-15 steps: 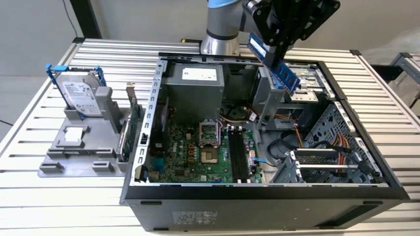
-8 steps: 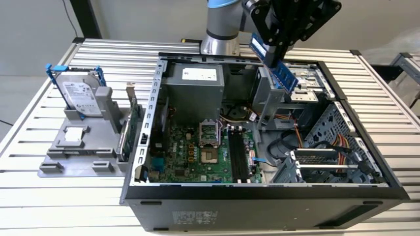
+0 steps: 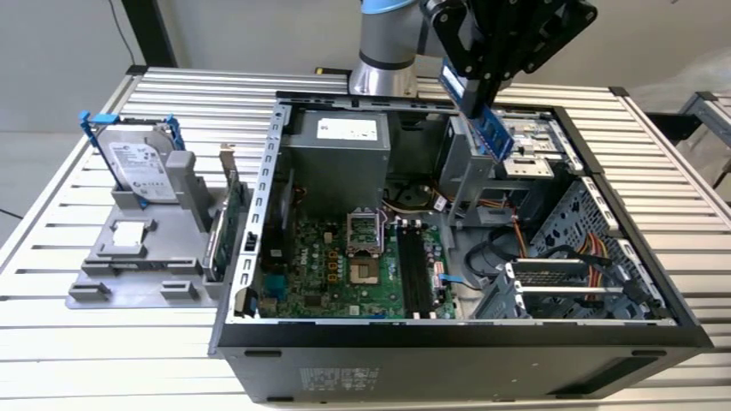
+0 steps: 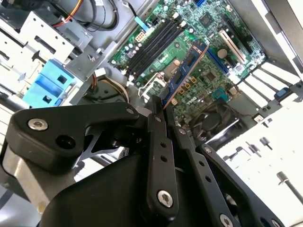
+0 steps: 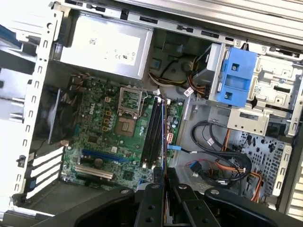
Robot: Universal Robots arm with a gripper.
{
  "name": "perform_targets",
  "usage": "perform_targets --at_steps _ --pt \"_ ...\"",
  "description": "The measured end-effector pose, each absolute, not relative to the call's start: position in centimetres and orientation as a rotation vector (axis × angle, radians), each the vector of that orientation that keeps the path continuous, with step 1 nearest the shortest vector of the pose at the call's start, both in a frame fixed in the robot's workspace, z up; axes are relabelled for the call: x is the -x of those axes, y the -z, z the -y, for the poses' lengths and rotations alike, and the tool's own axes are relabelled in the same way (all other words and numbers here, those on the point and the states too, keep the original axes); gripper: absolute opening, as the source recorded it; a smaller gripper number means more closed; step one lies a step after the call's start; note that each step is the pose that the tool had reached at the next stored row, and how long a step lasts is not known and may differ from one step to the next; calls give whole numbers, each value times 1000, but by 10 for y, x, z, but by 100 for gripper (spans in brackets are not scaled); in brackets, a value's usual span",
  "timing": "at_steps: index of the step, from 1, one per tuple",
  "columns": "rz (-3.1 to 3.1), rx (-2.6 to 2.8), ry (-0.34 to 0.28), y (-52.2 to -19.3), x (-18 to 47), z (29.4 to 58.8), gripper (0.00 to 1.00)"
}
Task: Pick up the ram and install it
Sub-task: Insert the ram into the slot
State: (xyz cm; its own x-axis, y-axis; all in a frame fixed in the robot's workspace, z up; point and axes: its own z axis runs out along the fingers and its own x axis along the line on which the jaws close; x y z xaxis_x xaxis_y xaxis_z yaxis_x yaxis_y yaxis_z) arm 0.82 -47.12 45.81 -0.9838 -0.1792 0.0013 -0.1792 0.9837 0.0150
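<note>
as the jaws pinch the ram (image 4: pixel 183 73), it hangs over the case (image 3: pixel 457 336).

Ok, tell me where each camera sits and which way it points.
Exterior view: off the arm, looking down into the open computer case; shows arm and fingers gripping the ram.
First wrist view: on the wrist, looking down past the fingers at the motherboard.
Second wrist view: on the wrist, looking along the ram toward the motherboard.
Shared: fingers, ram, motherboard.

Probably a robotics lab, opened desktop computer case (image 3: pixel 457 364) laid on slatted aluminium table (image 3: pixel 115 364), grey parts fixture (image 3: pixel 126 257) set beside it, robot arm (image 3: pixel 383 51) seen behind.
</note>
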Motion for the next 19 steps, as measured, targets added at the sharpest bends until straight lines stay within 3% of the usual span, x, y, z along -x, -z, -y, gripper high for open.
perform_targets --at_steps 19 --pt "3133 -195 23 -457 -8 471 0"
